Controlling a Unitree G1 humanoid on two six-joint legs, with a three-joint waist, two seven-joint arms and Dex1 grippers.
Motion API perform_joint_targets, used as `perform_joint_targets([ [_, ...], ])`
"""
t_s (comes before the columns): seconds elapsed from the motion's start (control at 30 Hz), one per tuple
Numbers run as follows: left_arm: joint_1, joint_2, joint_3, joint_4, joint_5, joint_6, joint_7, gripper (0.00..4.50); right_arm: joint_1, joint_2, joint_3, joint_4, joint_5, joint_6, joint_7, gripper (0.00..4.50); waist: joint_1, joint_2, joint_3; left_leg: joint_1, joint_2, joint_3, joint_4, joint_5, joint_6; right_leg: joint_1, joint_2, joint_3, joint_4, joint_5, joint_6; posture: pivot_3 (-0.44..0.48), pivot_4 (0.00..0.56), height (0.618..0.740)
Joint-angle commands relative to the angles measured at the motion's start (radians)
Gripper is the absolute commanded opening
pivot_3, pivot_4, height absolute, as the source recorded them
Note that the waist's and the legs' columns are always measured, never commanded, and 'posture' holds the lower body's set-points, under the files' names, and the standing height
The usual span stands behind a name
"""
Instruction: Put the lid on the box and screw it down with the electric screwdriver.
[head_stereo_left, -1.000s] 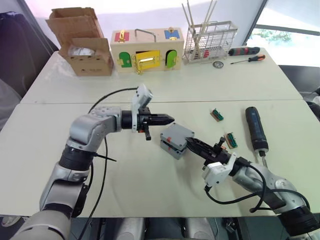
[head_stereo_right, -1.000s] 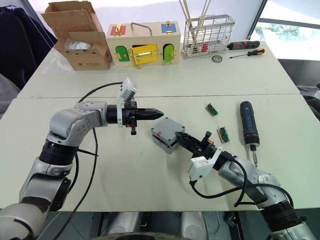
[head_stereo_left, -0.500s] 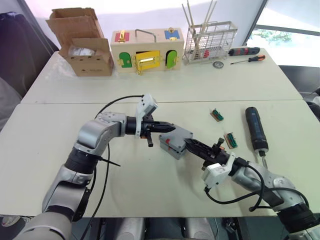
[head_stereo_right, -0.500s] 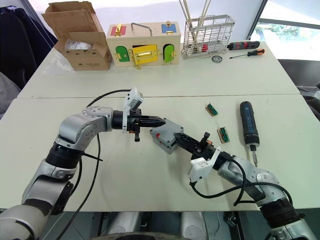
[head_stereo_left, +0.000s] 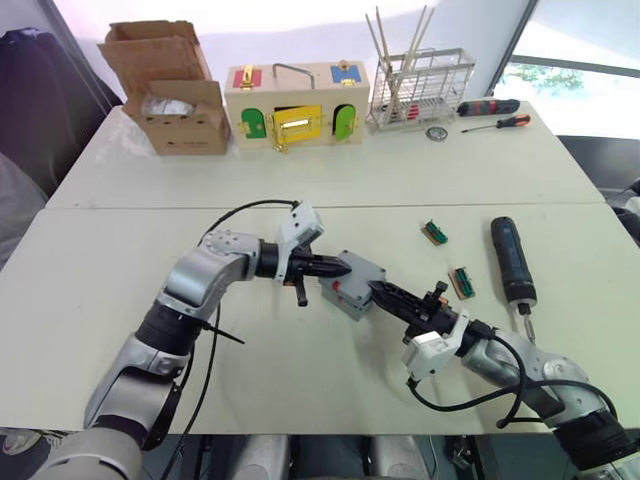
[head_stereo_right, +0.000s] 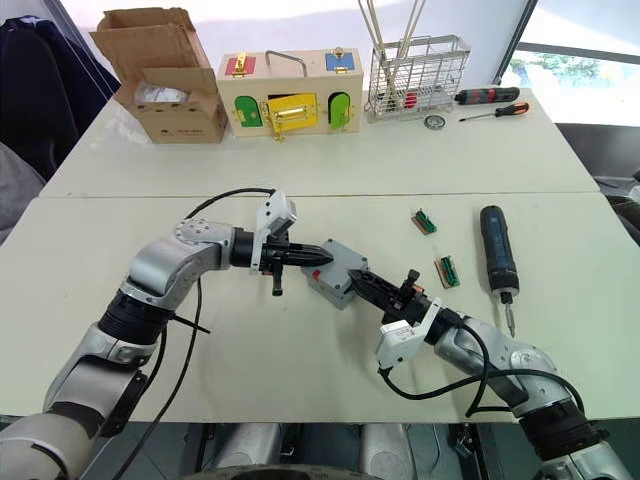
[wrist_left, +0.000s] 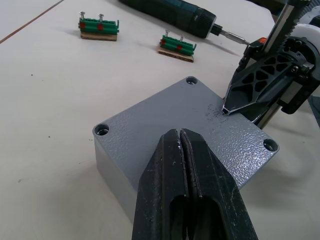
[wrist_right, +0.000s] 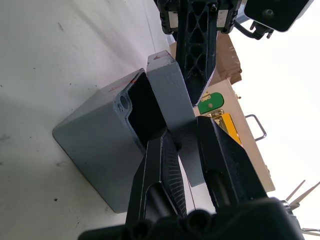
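A pale bench (head_stereo_left: 120, 290) carries everything, with a seam running across it between its near and far parts. At the far left stands an open brown cardboard carton (head_stereo_left: 170, 100). Just right of it sits a wooden latch box (head_stereo_left: 297, 105) with red, blue, green and yellow doors. Further right is a wire rack (head_stereo_left: 420, 88) holding thin sticks, then two manual screwdrivers (head_stereo_left: 492, 113). On the near right lie two small green terminal blocks (head_stereo_left: 448, 256), slightly apart

My left gripper (head_stereo_left: 343, 267) touches the lid (head_stereo_left: 360, 272) on the box (head_stereo_left: 343, 296); my right gripper (head_stereo_left: 378, 292) reaches it from the other side. The electric screwdriver (head_stereo_left: 512, 259) lies apart on the worktop (head_stereo_left: 90, 290).
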Motion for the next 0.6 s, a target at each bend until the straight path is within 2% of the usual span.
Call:
perform_joint_targets([
  [0.03,-0.009,-0.008,0.003,0.001,0.016,-0.023,0.002,0.01,0.035,-0.005,0.007,-0.001,-0.024,0.025,-0.001,0.11,0.000,0.000,0.000,0.000,0.000,0.000,0.000,0.000,0.000,0.000,0.000,0.000,0.000,0.000,0.000,0.000,0.150,0.734],
  [0.6,-0.015,-0.014,0.007,0.016,0.028,-0.034,-0.014,0.01,0.049,0.025,0.056,-0.015,-0.068,0.087,-0.048,0.11,-0.004,0.000,0.000,0.000,0.000,0.000,0.000,0.000,0.000,0.000,0.000,0.000,0.000,0.000,0.000,0.000,0.150,0.734],
])
